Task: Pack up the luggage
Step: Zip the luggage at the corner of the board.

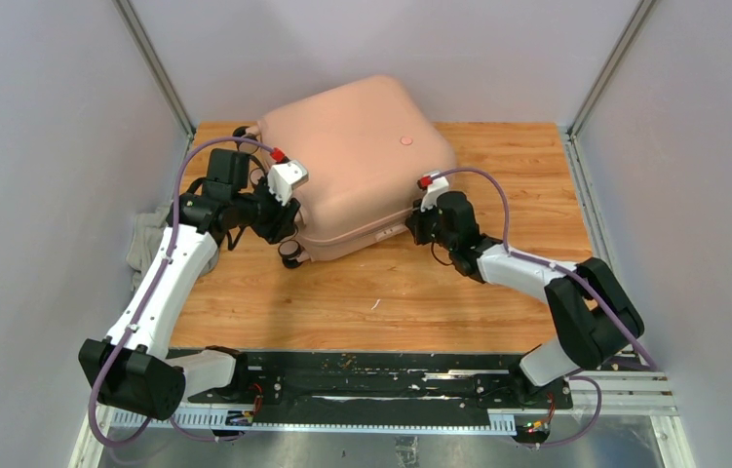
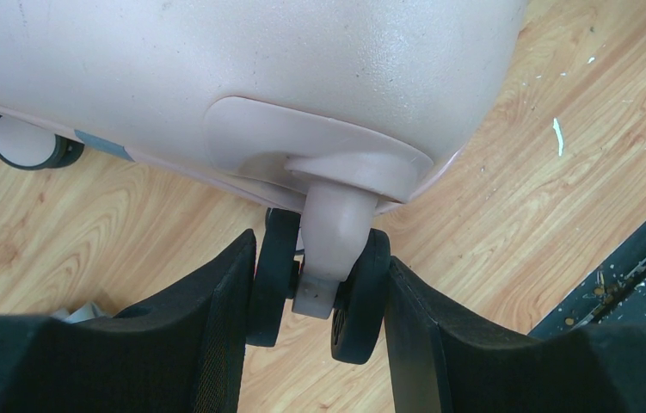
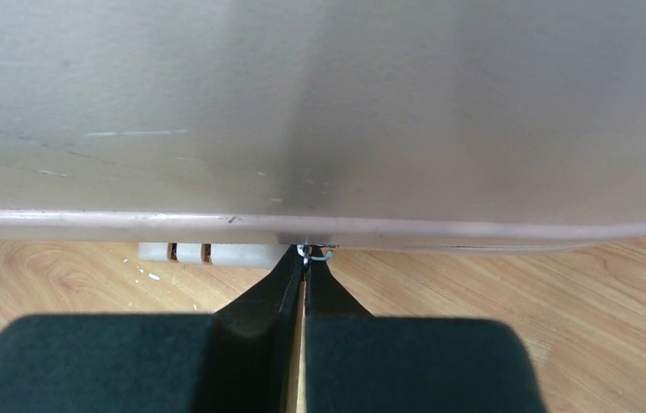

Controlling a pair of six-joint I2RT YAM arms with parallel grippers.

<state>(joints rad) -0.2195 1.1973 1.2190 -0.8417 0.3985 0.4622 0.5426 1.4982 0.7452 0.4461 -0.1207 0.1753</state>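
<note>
The luggage [image 1: 357,156] is a pale pink hard-shell suitcase lying flat and closed at the back middle of the wooden table. My left gripper [image 1: 282,229] is at its near left corner. In the left wrist view the gripper [image 2: 319,258] is shut on a double spinner wheel [image 2: 359,297], with a black pad against each outer wheel face, under the shell [image 2: 216,69]. My right gripper [image 1: 412,226] is at the suitcase's near right edge. In the right wrist view the gripper [image 3: 305,256] is shut on a small metal zipper pull [image 3: 315,252] at the seam of the shell [image 3: 319,103].
A grey cloth [image 1: 144,239] lies by the left wall beside my left arm. A second wheel [image 2: 31,142] shows further along the suitcase. A pale ribbed part [image 3: 207,253] sits under the seam. A black rail [image 1: 362,375] runs along the near edge. Walls enclose three sides.
</note>
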